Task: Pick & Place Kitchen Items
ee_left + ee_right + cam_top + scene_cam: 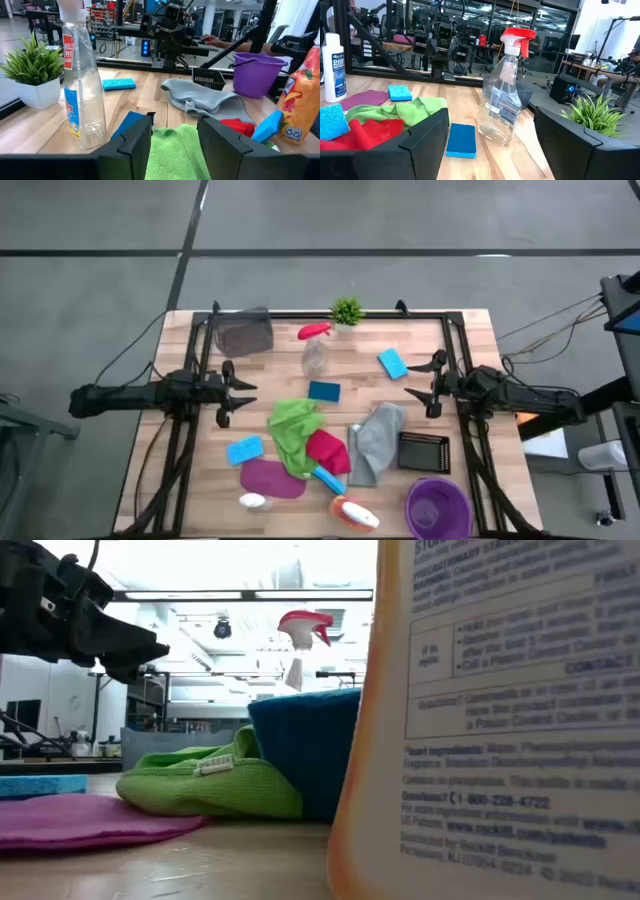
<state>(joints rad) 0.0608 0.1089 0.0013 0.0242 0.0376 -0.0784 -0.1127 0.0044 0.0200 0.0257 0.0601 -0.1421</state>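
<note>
High view showed the left gripper (243, 393) hovering empty, fingers parted, just left of the green cloth (293, 430) at table centre; the right gripper (420, 388) waited wide apart beside the grey cloth (379, 438). A clean pickup probably called for descending over a raised fold, clear of the dark blue sponge (324, 391) and the red-topped spray bottle (315, 350).

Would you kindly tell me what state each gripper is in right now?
Left gripper: open, holding nothing.
Right gripper: open, holding nothing.
</note>
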